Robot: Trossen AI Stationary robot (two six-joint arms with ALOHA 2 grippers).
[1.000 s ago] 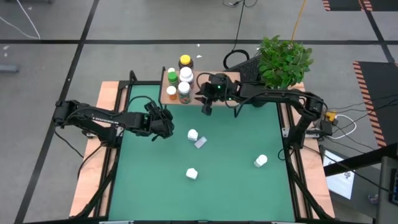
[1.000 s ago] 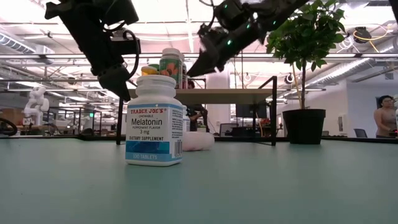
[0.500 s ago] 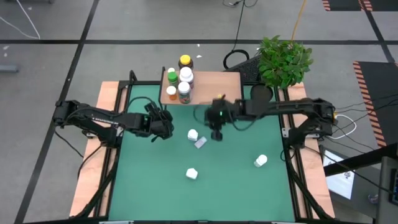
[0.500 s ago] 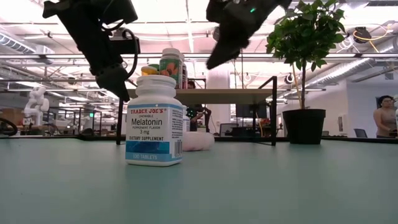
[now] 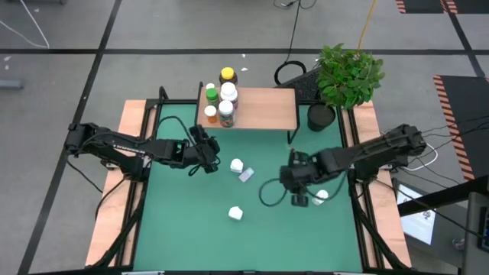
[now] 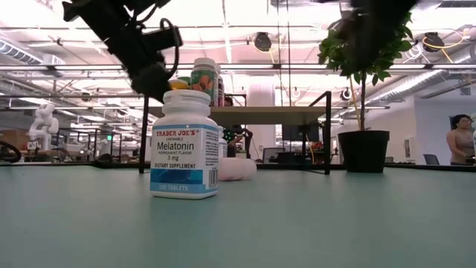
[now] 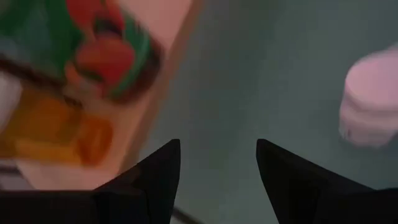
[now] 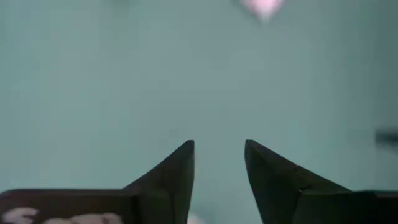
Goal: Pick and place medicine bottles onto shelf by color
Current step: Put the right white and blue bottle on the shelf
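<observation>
In the high view, the shelf (image 5: 260,109) stands at the 12 o'clock edge of the green mat (image 5: 191,237) on the table, and six bottles are grouped at its left end: a yellow-lidded bottle (image 5: 227,76), a green bottle (image 5: 212,95), an orange bottle (image 5: 210,114) and three white-capped ones beside them. On the mat, a white bottle (image 5: 236,165) stands near the middle, with a pale lilac bottle (image 5: 246,176) lying just beside it at 4 o'clock. Another white bottle (image 5: 235,213) stands toward 6 o'clock, and a further white bottle (image 5: 322,197) lies toward 4 o'clock. The left claw (image 5: 211,156) is above the mat just to the 9 o'clock side of the middle white bottle, and nothing is held in it. The right claw (image 5: 299,200) hangs over the mat close to the white bottle at 4 o'clock, and it is also empty. A plant (image 5: 348,74) in a black pot (image 5: 322,117) stands at the 2 o'clock corner. In the low view, a white bottle with a blue label (image 6: 184,144) stands in front, the pale lilac bottle (image 6: 236,168) lies behind it, and the shelf (image 6: 282,114) with bottles on top is further back; a person (image 6: 459,138) shows at the far right. In the left wrist view, the two fingers (image 7: 155,173) are spread apart with only mat between them, and a white bottle (image 7: 369,99) is blurred nearby. In the right wrist view, the fingers (image 8: 180,168) stand apart over the bare mat.
</observation>
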